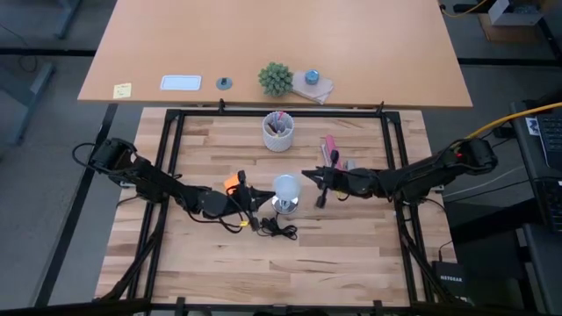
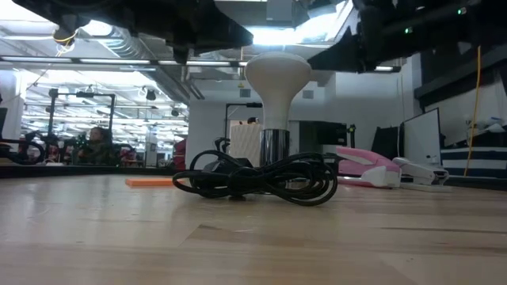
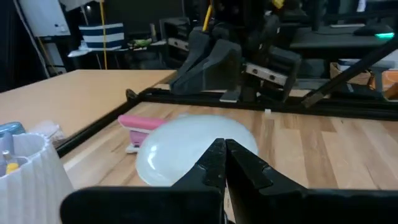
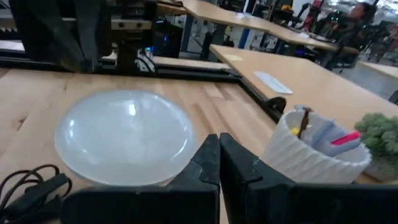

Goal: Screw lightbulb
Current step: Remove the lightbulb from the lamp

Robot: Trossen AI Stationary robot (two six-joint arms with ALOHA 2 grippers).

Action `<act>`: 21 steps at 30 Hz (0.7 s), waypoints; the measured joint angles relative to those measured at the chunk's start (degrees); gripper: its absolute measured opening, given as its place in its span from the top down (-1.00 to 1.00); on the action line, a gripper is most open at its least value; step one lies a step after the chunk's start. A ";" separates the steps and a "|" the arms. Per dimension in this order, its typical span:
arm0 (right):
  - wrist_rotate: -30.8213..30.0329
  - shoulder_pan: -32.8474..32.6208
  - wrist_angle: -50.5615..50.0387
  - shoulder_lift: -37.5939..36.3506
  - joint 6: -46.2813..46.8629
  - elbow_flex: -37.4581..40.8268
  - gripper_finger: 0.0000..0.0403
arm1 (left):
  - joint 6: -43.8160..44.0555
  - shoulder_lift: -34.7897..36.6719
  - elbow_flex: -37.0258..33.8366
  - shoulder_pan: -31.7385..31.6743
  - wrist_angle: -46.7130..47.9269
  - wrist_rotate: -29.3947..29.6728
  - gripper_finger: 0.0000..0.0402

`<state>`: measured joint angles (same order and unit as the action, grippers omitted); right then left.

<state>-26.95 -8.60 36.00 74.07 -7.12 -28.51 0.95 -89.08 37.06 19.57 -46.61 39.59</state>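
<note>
Lightbulb (image 1: pixel 286 186) standing upright mid-desk, left pincer (image 1: pixel 255 194) and right pincer (image 1: pixel 309 178) flanking it closely. Black cord (image 1: pixel 276 227) lying coiled just in front, cup of pens (image 1: pixel 279 131) standing behind. Bare desk (image 1: pixel 351 254) lying open toward front.

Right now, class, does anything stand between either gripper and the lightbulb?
Nothing visible does. The lightbulb stands upright in its silvery fitting at mid-table. The left gripper and the right gripper, both shut, flank it closely with only bare gaps between. The black cord lies coiled in front of the fitting, off both paths.
</note>
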 joint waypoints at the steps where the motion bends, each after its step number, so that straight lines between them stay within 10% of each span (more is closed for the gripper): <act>1: 0.01 -0.05 -0.22 -0.79 -0.29 0.00 1.00 | -0.21 0.04 0.00 -0.06 -0.30 0.33 0.99; 14: 22.70 -0.07 -3.24 -6.08 6.42 0.00 1.00 | -2.54 0.11 0.00 -0.21 -0.81 13.34 0.99; 21: 24.49 -0.07 -4.56 -5.19 10.06 0.00 1.00 | -2.33 0.15 0.00 -3.14 0.98 12.85 0.99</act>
<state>-2.46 -8.67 31.44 68.88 2.94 -28.51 -1.38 -88.92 37.06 16.44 -45.63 52.45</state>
